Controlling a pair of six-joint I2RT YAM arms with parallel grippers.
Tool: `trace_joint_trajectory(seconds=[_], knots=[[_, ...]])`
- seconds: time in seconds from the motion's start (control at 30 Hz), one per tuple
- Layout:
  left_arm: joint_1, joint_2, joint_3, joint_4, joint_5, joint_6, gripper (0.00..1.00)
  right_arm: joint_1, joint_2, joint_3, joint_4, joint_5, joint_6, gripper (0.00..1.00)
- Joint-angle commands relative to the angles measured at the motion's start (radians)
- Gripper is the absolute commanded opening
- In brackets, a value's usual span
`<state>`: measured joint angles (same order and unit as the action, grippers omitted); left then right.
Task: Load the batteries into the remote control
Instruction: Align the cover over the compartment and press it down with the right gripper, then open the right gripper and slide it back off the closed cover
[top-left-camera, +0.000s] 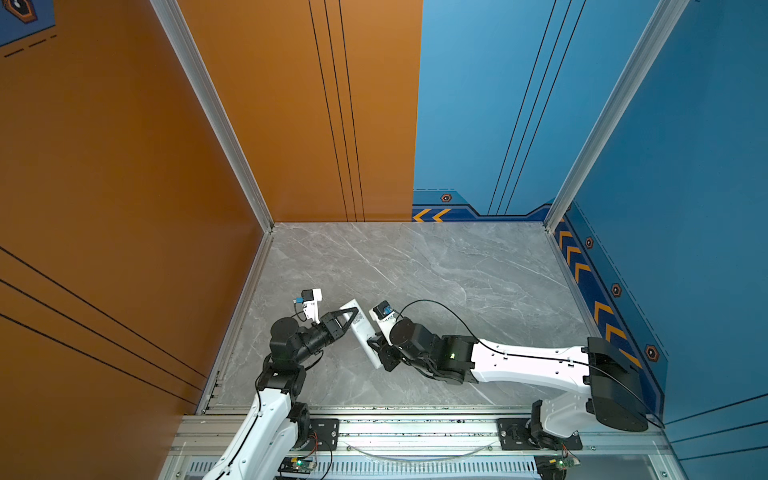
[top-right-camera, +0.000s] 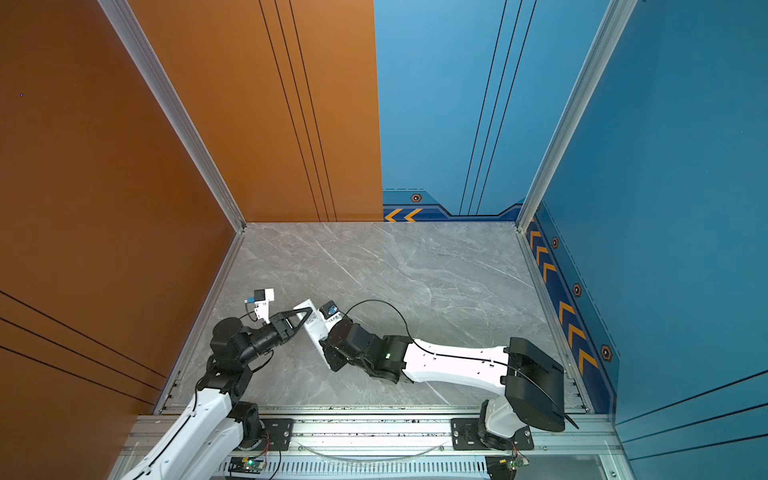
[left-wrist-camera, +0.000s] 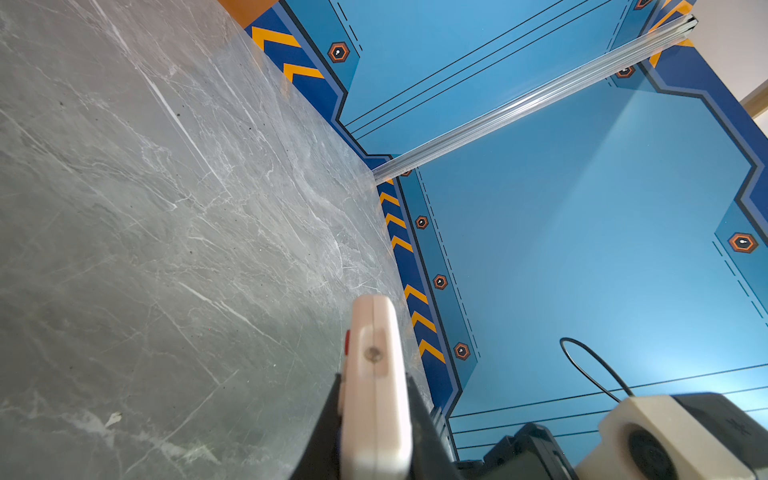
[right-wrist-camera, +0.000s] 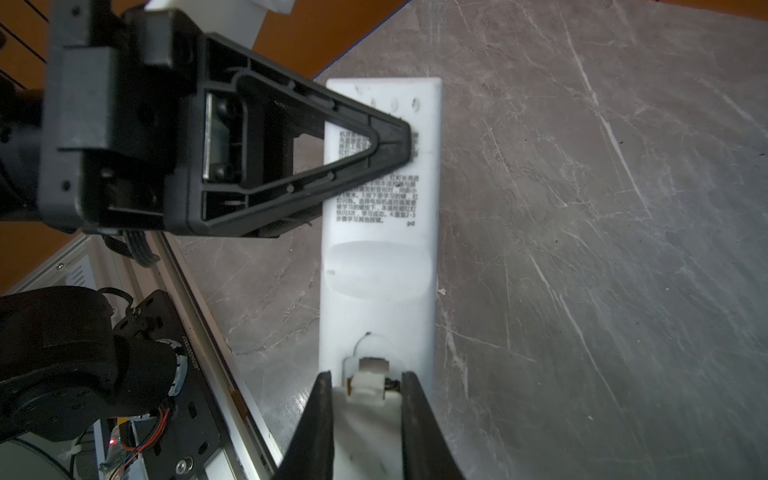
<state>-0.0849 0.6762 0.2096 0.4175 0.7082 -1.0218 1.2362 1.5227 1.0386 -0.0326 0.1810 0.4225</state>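
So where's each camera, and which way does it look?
Top views: overhead, looking down on grey marble tabletop; left arm, right arm show.
Left wrist: on left arm, looking along long slim white plastic remote control; own jaws, right wrist camera show.
Right wrist: on right arm, facing remote's labelled back; both arms' jaws show.
All four share the remote.

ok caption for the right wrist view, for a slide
Remote control, back facing the camera: left gripper clamped across the printed label, right gripper gripping the battery cover by the latch.
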Motion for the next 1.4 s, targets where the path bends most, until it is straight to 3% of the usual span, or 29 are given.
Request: trace_joint_trajectory(seconds=[0.0, 0.43, 1.37], knots=[[0.014, -0.004, -0.003, 0.033, 0.017, -0.016, 0.0, -0.006, 0.024, -0.011, -0.018, -0.005, 0.018, 0.14], [0.014, -0.004, -0.005, 0.034, 0.016, -0.014, 0.0, -0.007, 0.025, -0.018, 0.001, -0.004, 0.028, 0.28], [0.014, -0.006, -0.007, 0.034, 0.016, -0.014, 0.0, -0.018, -0.033, -0.018, -0.017, -0.03, 0.043, 0.46]])
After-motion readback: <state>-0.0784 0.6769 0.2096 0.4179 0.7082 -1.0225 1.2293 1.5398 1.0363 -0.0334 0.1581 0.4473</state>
